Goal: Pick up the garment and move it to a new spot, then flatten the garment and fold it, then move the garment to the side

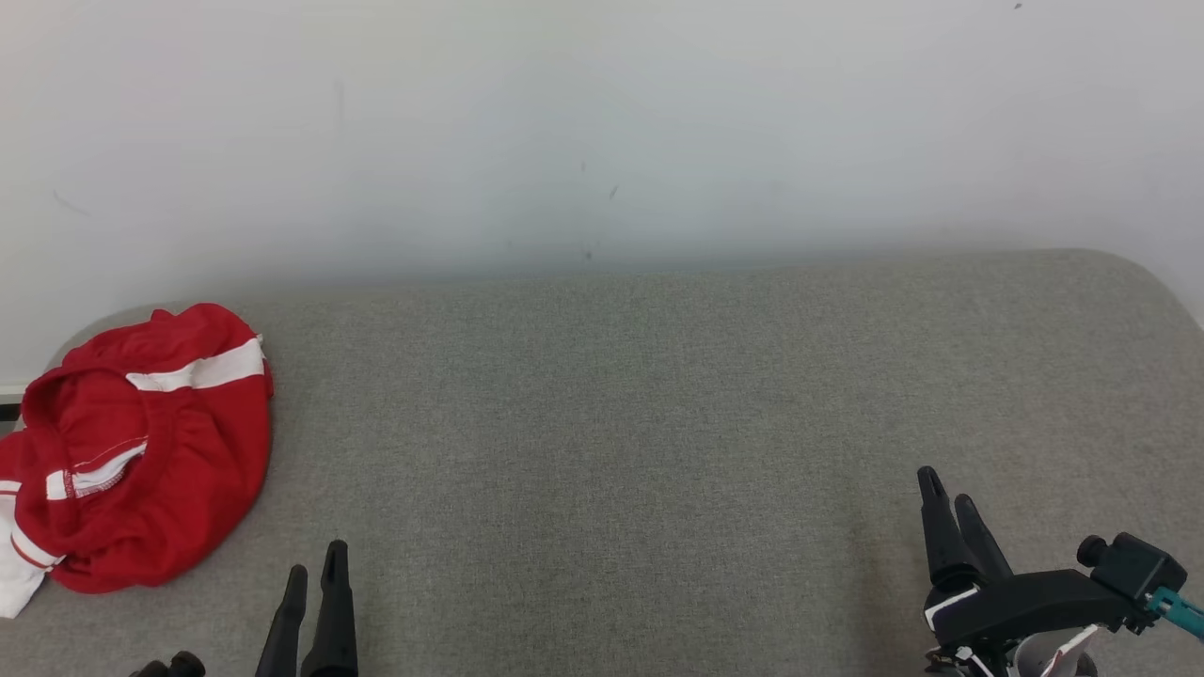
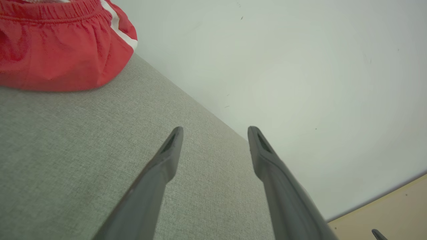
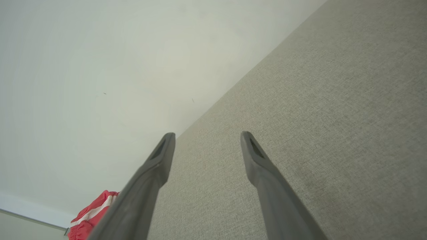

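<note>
Since the crumpled red garment (image 1: 141,451) with white stripes lies at the left end of the grey tabletop (image 1: 611,423), loose on the fabric and inside nothing, the task looks barely begun. I judge that picking up, moving, flattening, folding and setting aside are all left to do. Just right of it, at the near edge, the left claw (image 1: 317,559) stands released and empty, apart from the cloth. Bare tabletop spans the middle. At the near right, the right claw (image 1: 947,486) is likewise spread and holds nothing.
</note>
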